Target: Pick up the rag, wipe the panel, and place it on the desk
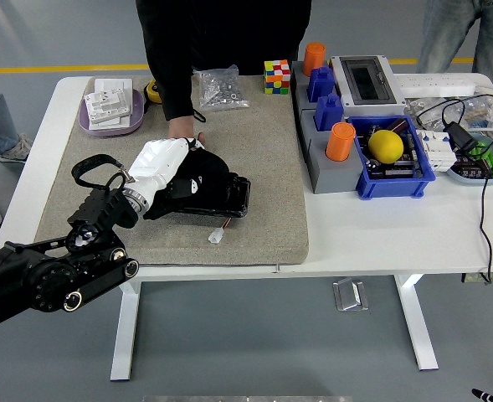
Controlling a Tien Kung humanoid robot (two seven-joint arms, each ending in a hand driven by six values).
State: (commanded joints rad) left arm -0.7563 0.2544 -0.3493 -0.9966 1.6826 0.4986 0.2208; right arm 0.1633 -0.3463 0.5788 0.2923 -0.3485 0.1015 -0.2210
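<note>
**Left hand on panel, rag beneath**

Left hand (175,172) pressed down on the black panel (221,194), mid-mat (263,151). Dark rag (197,173) bunched under the palm, lying on the panel's top; fingers seemingly curled over it, though black on black blurs the grip. Person's hand (184,129) just behind the panel, at its far edge, touching or nearly so. White connector (218,237) in front of the panel. Cube (277,76) and bag (221,89) far behind the panel. Bin (392,159) with yellow ball (386,146) well right of the panel.
</note>
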